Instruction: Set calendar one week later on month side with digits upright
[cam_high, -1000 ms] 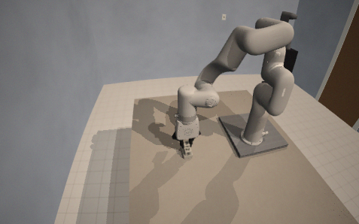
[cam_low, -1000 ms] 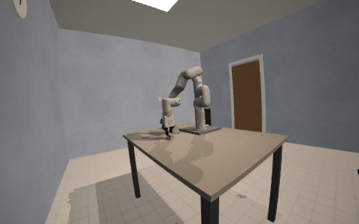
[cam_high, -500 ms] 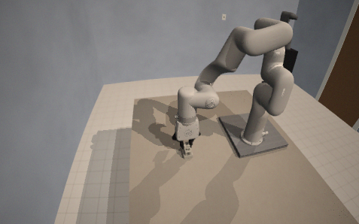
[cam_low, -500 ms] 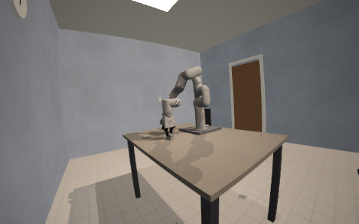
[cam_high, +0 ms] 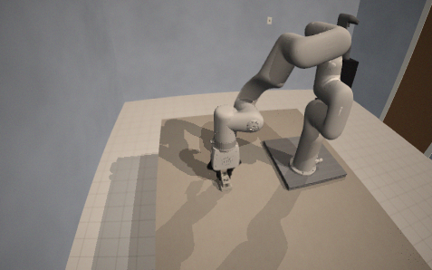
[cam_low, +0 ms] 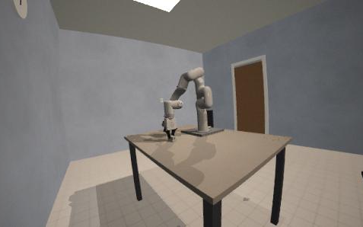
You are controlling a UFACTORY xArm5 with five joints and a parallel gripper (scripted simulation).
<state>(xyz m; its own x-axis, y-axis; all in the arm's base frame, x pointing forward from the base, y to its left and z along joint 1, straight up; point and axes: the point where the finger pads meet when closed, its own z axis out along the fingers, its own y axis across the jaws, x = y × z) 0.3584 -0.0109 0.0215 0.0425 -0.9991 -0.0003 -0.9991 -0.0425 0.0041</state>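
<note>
My gripper [cam_high: 225, 178] points straight down over the left part of the table, its fingertips at or just above the table top. It is shut on a small pale cube [cam_high: 225, 184], which sits between the fingers. The same gripper [cam_low: 171, 137] and cube [cam_low: 173, 139] show far off in the exterior view. The cube is too small to read any digit on it. I cannot make out a tray, a second cube or the month's name in either view.
The arm's grey base plate [cam_high: 304, 162] lies on the table to the right of the gripper. The table's left edge [cam_high: 158, 190] is a short way left of the gripper. A door [cam_low: 250, 99] stands in the far wall.
</note>
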